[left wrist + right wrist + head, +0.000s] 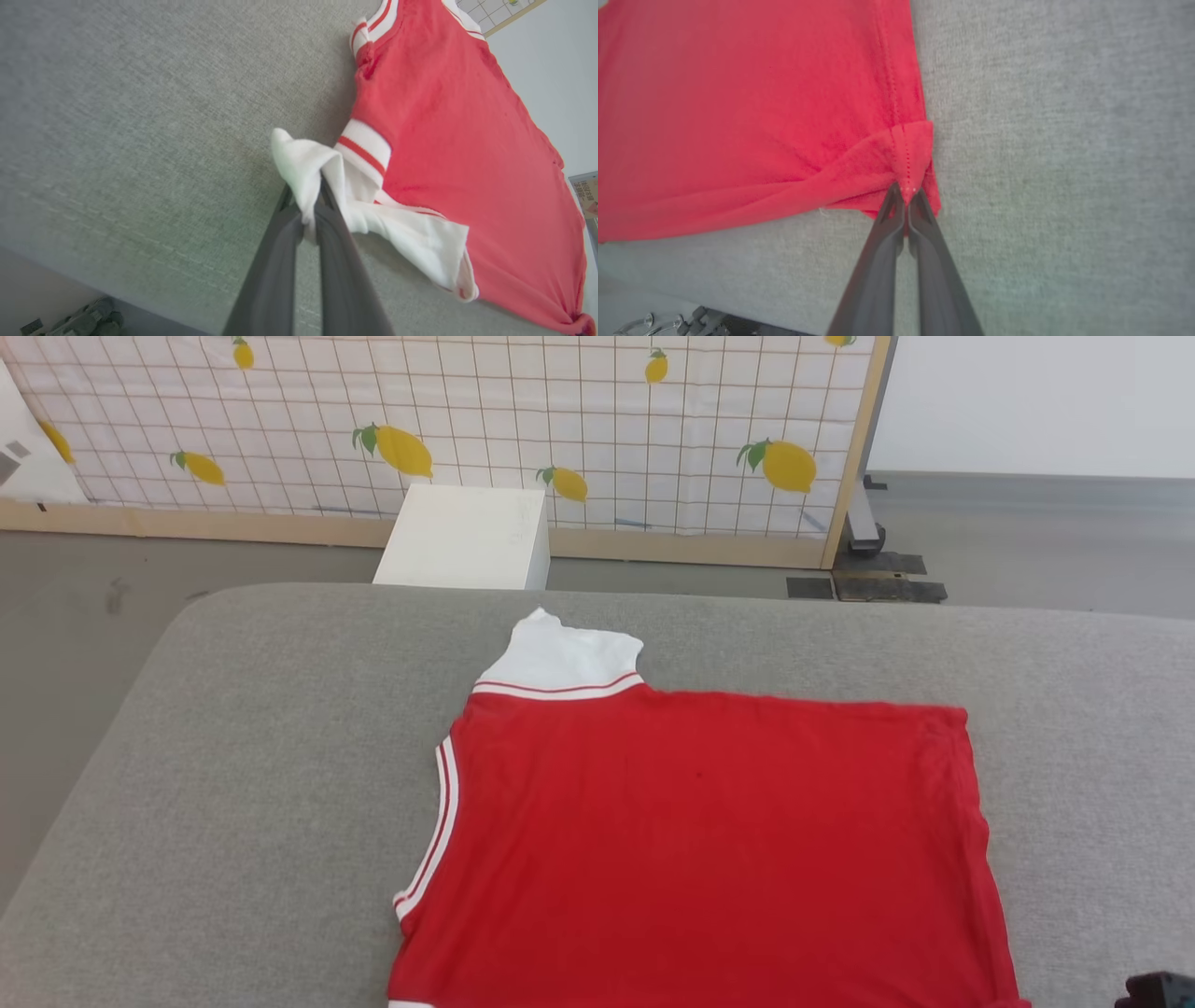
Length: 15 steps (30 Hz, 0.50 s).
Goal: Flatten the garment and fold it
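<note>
Garment: we see the red jersey-style shirt (709,840) spread mostly flat on the grey cushioned surface (233,784). It sits from the middle toward the near right, with the neck end to the left and the hem to the right. The side facing up is plain red.
Far sleeve: the white sleeve (560,658) lies flat and points toward the far edge. A red-and-white striped band runs along its seam.
Neck trim: a striped band (434,821) curves down the left edge of the red body.
Left tool: in its wrist view we see the left tool (310,196) closed tight on a bunch of the near sleeve (303,163). White cloth wraps over the fingertips, and the rest of the sleeve trails loosely back to the red body (467,140).
Right tool: the right tool (906,193) is fully closed, pinching the near right hem corner (910,154). That corner is turned over into a small flap, and creases run from the pinch across the red cloth (738,116). We cannot tell whether the corner is raised off the surface.
Surface: bare grey fabric lies on every side of the shirt, widest on the left.
Background: a white box (467,537) stands on the floor (75,607) just beyond the far edge. Behind it is a lemon-print panel (467,392) in a wooden frame.
</note>
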### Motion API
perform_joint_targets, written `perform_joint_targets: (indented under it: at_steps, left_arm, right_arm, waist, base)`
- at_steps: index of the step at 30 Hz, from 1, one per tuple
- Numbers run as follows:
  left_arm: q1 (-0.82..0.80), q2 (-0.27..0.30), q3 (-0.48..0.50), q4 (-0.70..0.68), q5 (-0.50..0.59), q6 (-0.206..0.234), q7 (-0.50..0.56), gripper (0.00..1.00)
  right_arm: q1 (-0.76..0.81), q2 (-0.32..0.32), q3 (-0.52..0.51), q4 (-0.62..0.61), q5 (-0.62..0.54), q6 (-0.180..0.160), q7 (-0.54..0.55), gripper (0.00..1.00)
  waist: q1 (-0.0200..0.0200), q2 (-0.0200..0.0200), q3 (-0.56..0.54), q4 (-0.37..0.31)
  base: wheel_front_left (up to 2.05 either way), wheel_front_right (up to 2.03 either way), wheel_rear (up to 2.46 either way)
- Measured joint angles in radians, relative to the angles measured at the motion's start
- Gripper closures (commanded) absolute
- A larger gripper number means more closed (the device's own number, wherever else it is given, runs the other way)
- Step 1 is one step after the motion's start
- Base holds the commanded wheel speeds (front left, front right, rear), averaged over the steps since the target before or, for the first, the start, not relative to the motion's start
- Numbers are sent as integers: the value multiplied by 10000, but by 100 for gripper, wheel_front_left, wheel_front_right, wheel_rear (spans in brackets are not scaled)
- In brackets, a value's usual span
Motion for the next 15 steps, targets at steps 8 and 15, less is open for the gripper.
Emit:
perform_joint_targets:
  at_steps: [8,15]
  left_arm:
    - [-12,251,123,-1753,111,255,-13,100]
    - [-1934,435,-146,-1879,545,255,476,100]
  right_arm:
    - [172,284,-610,-1852,-589,-2,744,100]
    - [-1233,180,-587,-2276,-1051,-4,1662,100]
  waist:
    - [0,0,46,-105]
    - [0,0,517,-155]
  base:
    - [0,0,0]
    - [0,0,0]
